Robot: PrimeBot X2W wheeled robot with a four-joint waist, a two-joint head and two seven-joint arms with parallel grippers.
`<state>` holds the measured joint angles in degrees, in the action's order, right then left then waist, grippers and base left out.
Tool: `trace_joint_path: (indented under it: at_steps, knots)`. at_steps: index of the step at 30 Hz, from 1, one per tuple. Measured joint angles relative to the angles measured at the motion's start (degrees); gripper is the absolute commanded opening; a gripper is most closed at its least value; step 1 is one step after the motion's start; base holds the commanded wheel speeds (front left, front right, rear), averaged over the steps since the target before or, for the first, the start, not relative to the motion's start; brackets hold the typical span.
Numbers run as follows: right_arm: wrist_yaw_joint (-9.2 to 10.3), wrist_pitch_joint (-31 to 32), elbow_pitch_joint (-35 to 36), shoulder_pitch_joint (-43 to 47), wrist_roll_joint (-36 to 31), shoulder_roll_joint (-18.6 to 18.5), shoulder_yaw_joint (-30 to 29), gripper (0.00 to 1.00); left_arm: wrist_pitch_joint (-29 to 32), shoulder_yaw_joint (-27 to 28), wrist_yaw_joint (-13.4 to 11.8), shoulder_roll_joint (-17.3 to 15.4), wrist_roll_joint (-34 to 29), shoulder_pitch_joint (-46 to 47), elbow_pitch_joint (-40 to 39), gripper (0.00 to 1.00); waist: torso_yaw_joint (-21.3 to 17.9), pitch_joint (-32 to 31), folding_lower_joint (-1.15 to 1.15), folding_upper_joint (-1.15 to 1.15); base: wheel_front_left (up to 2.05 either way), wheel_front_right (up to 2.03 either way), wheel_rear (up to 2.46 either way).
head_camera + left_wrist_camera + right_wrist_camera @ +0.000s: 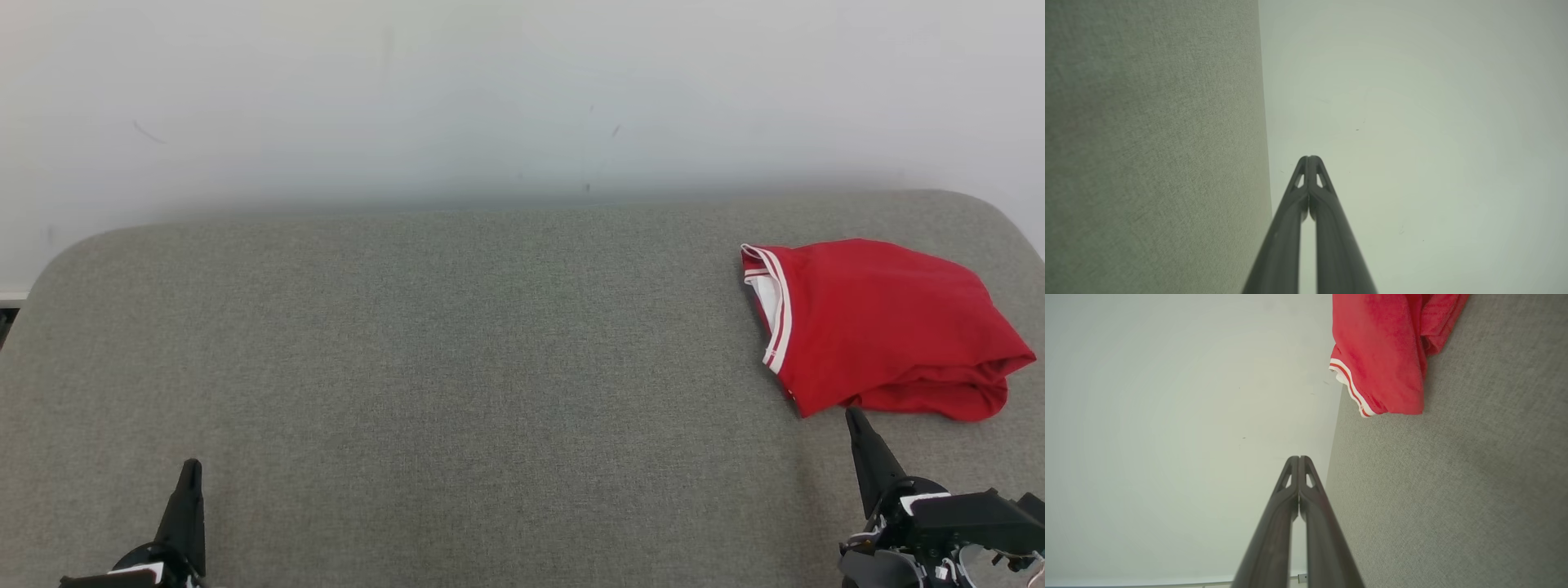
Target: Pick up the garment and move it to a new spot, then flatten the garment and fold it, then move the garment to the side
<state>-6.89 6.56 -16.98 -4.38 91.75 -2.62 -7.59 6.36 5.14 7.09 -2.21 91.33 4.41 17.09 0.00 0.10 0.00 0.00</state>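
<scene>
Head view has the red garment (882, 327) bunched near the far right corner of the grey cushion (490, 367), seemingly soft, light and limp, best pinched at its near fold just beyond the right gripper (855, 415), pressed together and empty like the left gripper (192, 467).

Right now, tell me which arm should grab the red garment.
Right. The right gripper is just short of the red garment at the right of the grey surface; the left gripper is far off, lower left.
</scene>
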Motion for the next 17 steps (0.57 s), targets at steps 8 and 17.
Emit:
trace_joint_path:
  at_steps: [8,17]
  knots:
    - [0.00,0.0,0.0,0.0,0.0,0.0,0.0,0.00,0.0,0.0,0.0,0.0,0.0,0.5,0.1,0.00,0.0,0.0,0.00,0.00,0.00,0.00,0.00]
    - [0.00,0.0,0.0,0.0,0.0,0.0,0.0,0.00,0.0,0.0,0.0,0.0,0.0,0.6,0.0,0.00,0.0,0.0,0.00,0.00,0.00,0.00,0.00]
